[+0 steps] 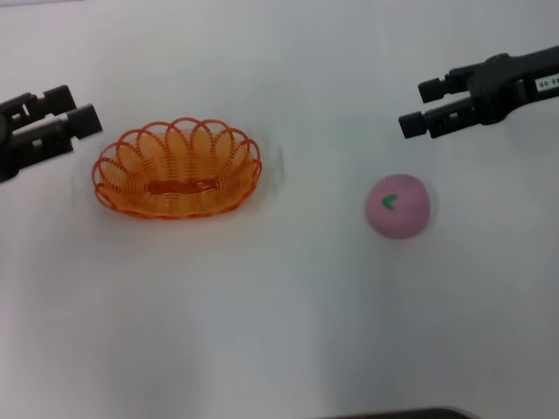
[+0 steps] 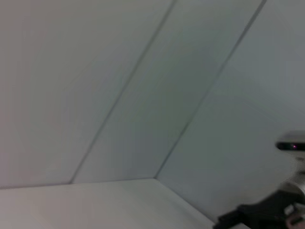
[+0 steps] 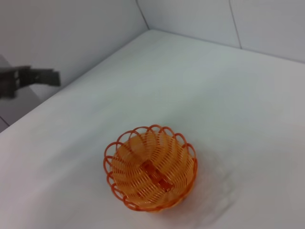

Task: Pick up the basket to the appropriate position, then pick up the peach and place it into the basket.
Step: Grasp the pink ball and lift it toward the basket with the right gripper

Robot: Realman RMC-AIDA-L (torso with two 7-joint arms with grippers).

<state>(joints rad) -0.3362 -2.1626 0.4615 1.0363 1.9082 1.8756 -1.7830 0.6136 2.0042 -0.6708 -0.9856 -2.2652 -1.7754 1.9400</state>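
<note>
In the head view both arms are cut off by the picture edges, so only their front parts show. There is one basket (image 1: 177,168) and one peach (image 1: 397,206) on the white table (image 1: 279,332), and two grippers above it. The basket stands upright on the left part of the table, its opening up, and its long axis runs left to right. A flat orange strip (image 1: 182,185) lies along the same axis at its bottom. The peach rests on the right part of the table, well apart from the basket, and its small green leaf mark (image 1: 389,202) looks up and a little to the left. The left gripper (image 1: 77,108) hangs just beside the left end of the basket, on its far side, not touching it; its two fingers are spread with a narrow gap. The right gripper (image 1: 421,106) hangs on the far side of the peach, apart from it, its two fingers also spread and pointing left.

The left wrist view shows mostly the pale wall panels (image 2: 143,86) and a strip of table; the basket and peach are outside it. A dark arm part at one corner is cut off and hard to make out.

The right wrist view shows the one basket (image 3: 150,167) complete, with nothing inside it. The left gripper (image 3: 55,77) shows far off, partly cut off. The peach is out of this picture.
</note>
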